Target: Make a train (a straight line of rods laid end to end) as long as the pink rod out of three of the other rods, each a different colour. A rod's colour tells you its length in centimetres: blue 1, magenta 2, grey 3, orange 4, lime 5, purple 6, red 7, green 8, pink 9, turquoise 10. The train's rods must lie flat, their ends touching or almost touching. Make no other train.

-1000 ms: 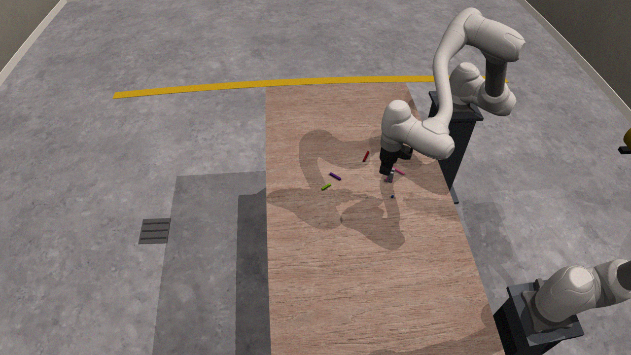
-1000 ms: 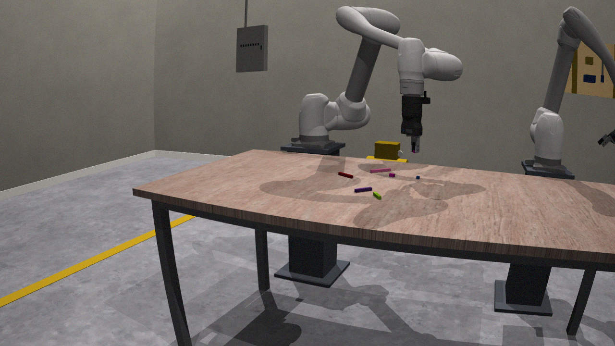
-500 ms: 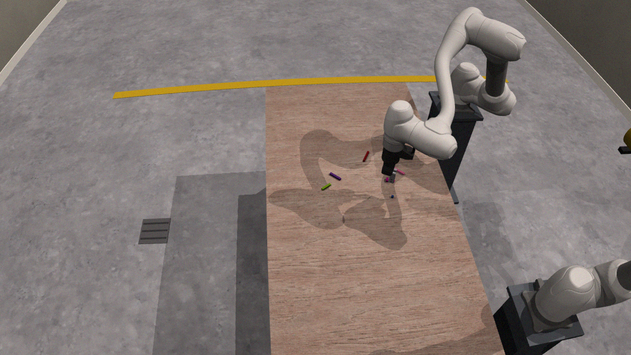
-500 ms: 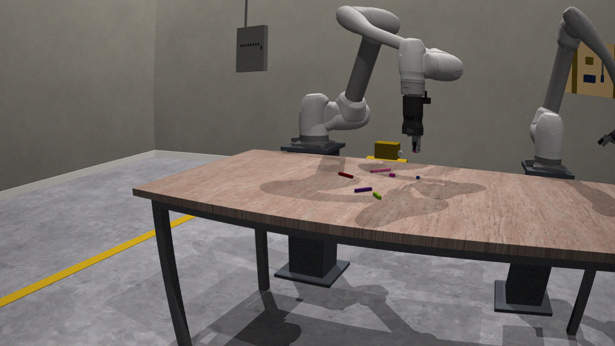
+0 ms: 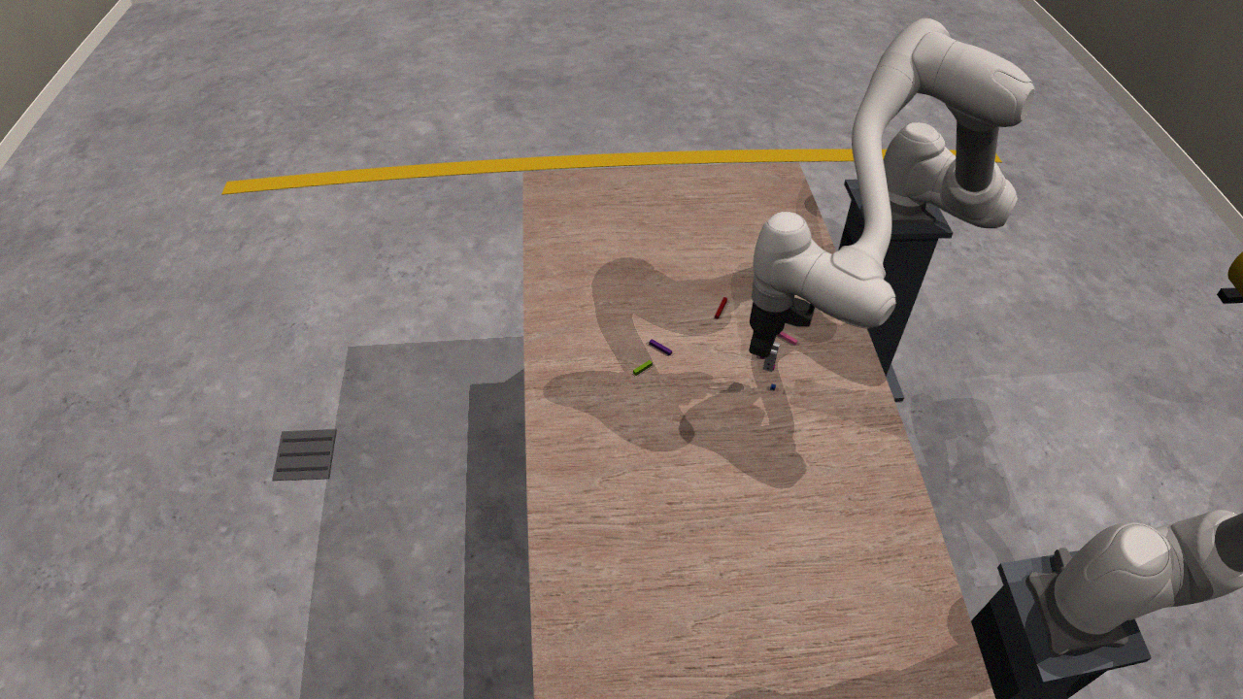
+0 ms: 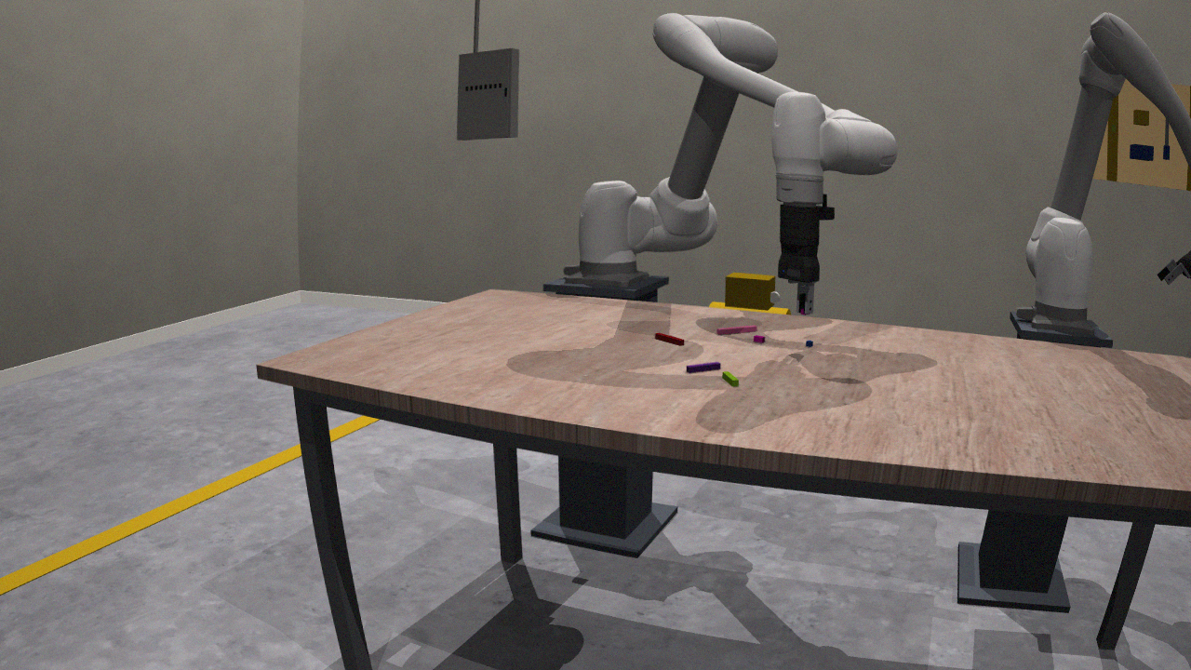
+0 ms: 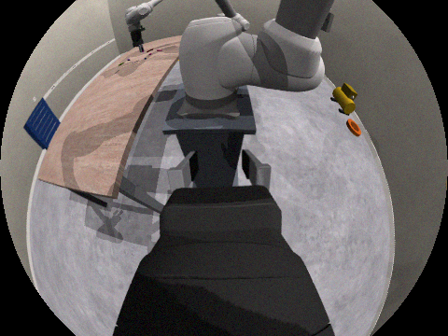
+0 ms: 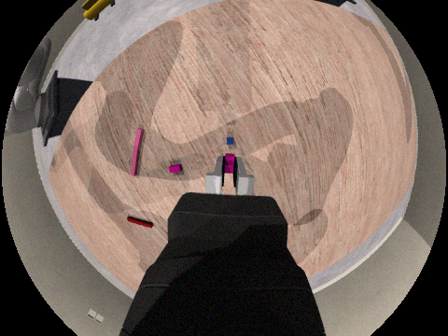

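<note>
Right hand gripped a magenta rod above the surface, near the blue rod. Left hand stood wide, holding nothing, off the surface. Pink rod lay flat, a second magenta rod near it. Red rod lay apart; lime rod and purple rod were near each other (no train formed, by my eye).
</note>
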